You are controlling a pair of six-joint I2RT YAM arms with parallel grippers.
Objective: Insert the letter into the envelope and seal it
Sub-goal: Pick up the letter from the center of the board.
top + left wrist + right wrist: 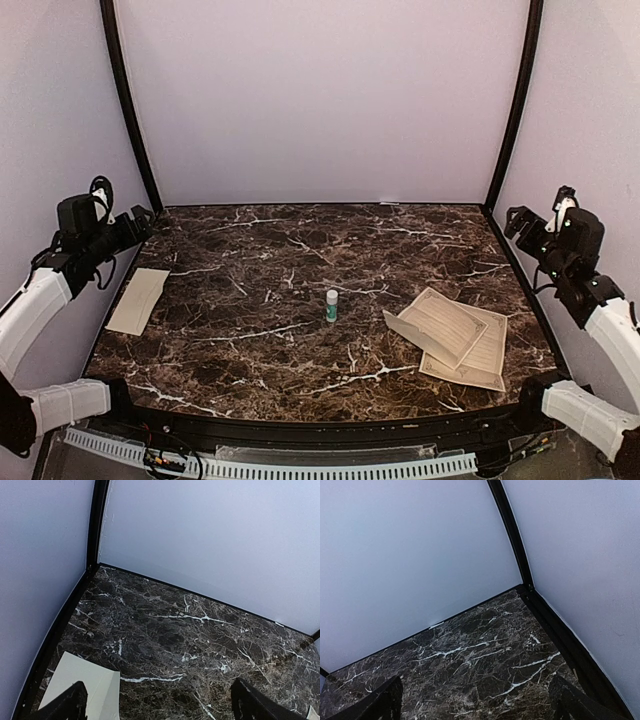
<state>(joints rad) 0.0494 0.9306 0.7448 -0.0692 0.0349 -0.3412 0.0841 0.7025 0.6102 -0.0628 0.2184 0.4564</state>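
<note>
- Tabletop (300, 260): dark veined marble, pale walls on 3 sides. It carries every item below.
- Left arm (35, 305) and right arm (612, 335): each stands at its own side of the tabletop, raised. Left jaws are apart and hold nothing. Right jaws are apart and hold nothing.
- Letter sheets (455, 335): 2 cream sheets with printed borders lie overlapping, front right, near the right arm. The upper sheet's left end looks folded or lifted; I cannot tell which.
  - Judgement: nothing of the task is done, so the step in hand is the first pick.
  - The right arm is the natural choice for it.
  - Come in low at that left end and pinch the top sheet only, so the lower sheet does not drag along.
- Envelope (138, 300): plain cream, flat at the left edge of the tabletop, near the left jaws and well apart from the sheets. I cannot tell whether the flap is open or closed.
  - Judgement: the left arm should pin or open it before any insertion, because thin paper on smooth marble will likely slide.
- Glue stick (331, 305): small, upright, mid-tabletop, between envelope and sheets.
  - Judgement: route arm moves around it, since it would tip easily.
</note>
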